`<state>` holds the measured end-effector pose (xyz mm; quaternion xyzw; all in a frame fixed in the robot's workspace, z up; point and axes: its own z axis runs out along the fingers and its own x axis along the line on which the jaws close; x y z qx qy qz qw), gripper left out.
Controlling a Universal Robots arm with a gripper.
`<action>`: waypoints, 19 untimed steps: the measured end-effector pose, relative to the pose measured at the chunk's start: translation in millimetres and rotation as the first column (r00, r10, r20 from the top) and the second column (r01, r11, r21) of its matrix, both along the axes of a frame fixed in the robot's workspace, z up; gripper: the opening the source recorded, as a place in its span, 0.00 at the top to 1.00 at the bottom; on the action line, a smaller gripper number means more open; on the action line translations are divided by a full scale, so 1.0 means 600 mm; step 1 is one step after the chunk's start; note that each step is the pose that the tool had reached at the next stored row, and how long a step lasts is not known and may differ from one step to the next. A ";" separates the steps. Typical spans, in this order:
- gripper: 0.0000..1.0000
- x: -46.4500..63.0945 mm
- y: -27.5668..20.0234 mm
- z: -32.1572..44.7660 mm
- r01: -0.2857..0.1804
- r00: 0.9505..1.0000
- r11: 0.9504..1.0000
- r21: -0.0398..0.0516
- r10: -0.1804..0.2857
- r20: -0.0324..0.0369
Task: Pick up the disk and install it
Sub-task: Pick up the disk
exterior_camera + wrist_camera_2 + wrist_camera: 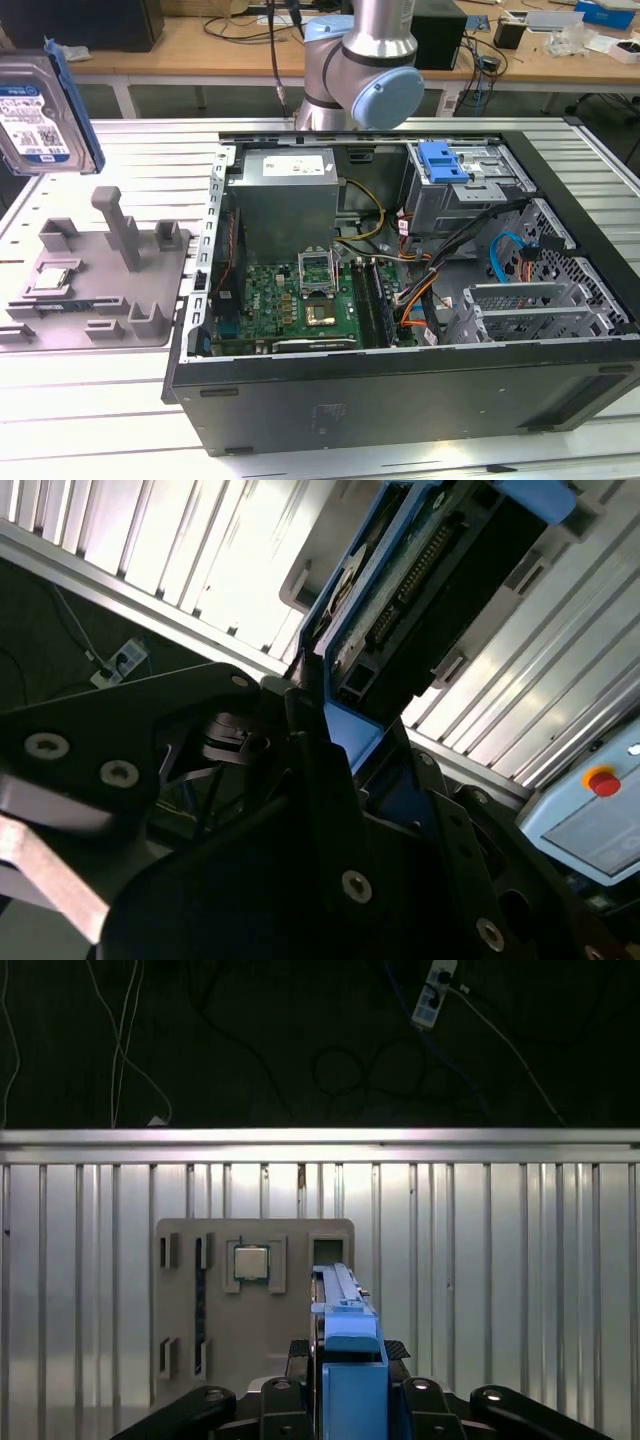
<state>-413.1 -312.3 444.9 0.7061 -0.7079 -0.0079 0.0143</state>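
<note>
Above the ribbed table (100, 420), the gripper (330, 725) was clamped on the disk (35, 110), held aloft. Pick-up looked done; I judged installing needed alignment with the case (400, 400)

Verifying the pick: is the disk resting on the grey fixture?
No, in the exterior view the disk is up in the air, above the grey fixture and apart from it.

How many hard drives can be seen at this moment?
1. The disk hangs over the grey tray at the exterior view's left, clamped in the gripper. The computer case has bays that may hide others.
</note>
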 end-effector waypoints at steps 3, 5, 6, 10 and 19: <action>0.64 0.001 0.0000 0.016 0.000 1.000 1.000 0.000 0.000 0.000; 0.64 0.002 0.0000 0.027 0.000 1.000 1.000 0.000 0.000 0.000; 0.64 0.002 0.0000 0.034 0.000 1.000 1.000 0.000 0.000 0.000; 0.64 0.005 0.0000 0.069 0.000 1.000 1.000 0.000 0.000 0.000; 0.64 0.011 -0.0037 0.078 0.000 1.000 1.000 0.000 0.000 0.000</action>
